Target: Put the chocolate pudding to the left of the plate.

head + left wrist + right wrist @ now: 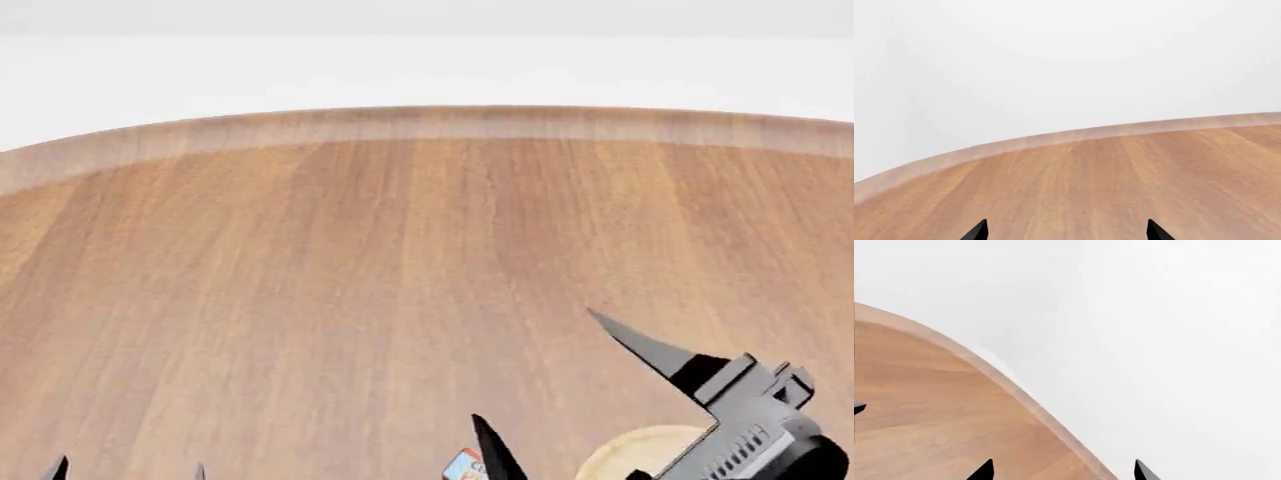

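In the head view only a corner of the chocolate pudding [462,466] shows at the bottom edge, light blue and red, partly behind a black finger. A part of the pale tan plate [638,448] shows to its right, behind the right arm. My right gripper [534,365] is open and empty, raised above the pudding and plate. In the right wrist view it [1063,471] points past the table edge. My left gripper [127,470] shows only its tips at the bottom left. In the left wrist view it [1067,231] is open over bare wood.
The round wooden table [400,250] has a lighter rim, with white background beyond. Its far edge shows in the left wrist view [1054,137] and the right wrist view [1021,390]. A black tip [858,408] shows at the right wrist view's edge.
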{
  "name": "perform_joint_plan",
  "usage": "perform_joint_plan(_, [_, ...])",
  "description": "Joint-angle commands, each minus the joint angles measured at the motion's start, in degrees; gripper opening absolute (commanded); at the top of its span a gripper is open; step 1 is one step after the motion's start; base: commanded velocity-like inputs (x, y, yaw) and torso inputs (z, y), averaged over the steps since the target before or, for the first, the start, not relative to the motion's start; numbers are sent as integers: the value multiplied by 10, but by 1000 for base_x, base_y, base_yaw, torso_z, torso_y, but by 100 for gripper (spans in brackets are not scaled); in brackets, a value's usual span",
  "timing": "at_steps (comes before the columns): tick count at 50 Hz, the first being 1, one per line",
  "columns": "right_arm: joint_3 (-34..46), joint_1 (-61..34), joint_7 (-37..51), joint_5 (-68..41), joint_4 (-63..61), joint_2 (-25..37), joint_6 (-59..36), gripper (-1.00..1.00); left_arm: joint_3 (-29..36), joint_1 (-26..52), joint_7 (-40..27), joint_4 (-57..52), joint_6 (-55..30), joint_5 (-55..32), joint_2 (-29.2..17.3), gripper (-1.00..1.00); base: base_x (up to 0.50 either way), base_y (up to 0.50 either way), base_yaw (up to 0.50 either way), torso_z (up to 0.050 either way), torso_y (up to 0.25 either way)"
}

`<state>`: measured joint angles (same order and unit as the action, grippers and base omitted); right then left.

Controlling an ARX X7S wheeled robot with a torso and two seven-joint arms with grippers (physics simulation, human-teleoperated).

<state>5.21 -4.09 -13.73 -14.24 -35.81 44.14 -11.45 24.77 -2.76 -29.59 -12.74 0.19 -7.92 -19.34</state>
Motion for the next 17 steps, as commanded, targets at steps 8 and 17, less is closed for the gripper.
perform_joint_plan(8, [33,190,386,224,10,-187,216,100,-16,-58,-59,-90,49,72,-24,100,0,0,0,0,0])
perform_joint_plan(17, [50,264,456,257,54,-215,376,100,-18,-106,-112,-127,116,157,-28,100,0,0,0,0,0])
